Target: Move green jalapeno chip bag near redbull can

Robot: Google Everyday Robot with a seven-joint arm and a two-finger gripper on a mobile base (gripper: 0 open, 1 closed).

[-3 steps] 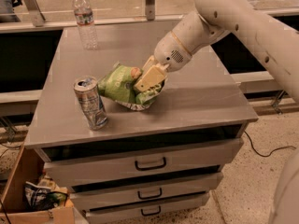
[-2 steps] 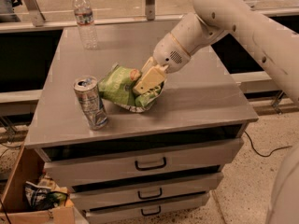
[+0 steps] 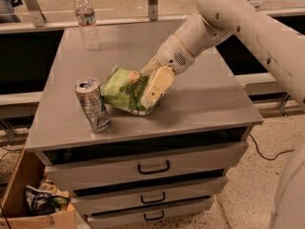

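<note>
The green jalapeno chip bag [image 3: 125, 90] lies crumpled on the grey cabinet top [image 3: 205, 99], just right of the redbull can [image 3: 92, 104]. The can stands upright near the front left, silver and blue, with its top facing up. The bag's left edge nearly touches the can. My gripper [image 3: 151, 87] reaches in from the upper right and its cream-coloured fingers [image 3: 156, 84] are open over the bag's right side.
A clear plastic water bottle [image 3: 87, 21] with a white cap stands at the back left of the top. Drawers [image 3: 152, 167] run below the front edge. A cardboard box [image 3: 38, 202] with rubbish sits on the floor at the left.
The bag has stayed in place and my gripper has opened. The can and bottle have not moved.
</note>
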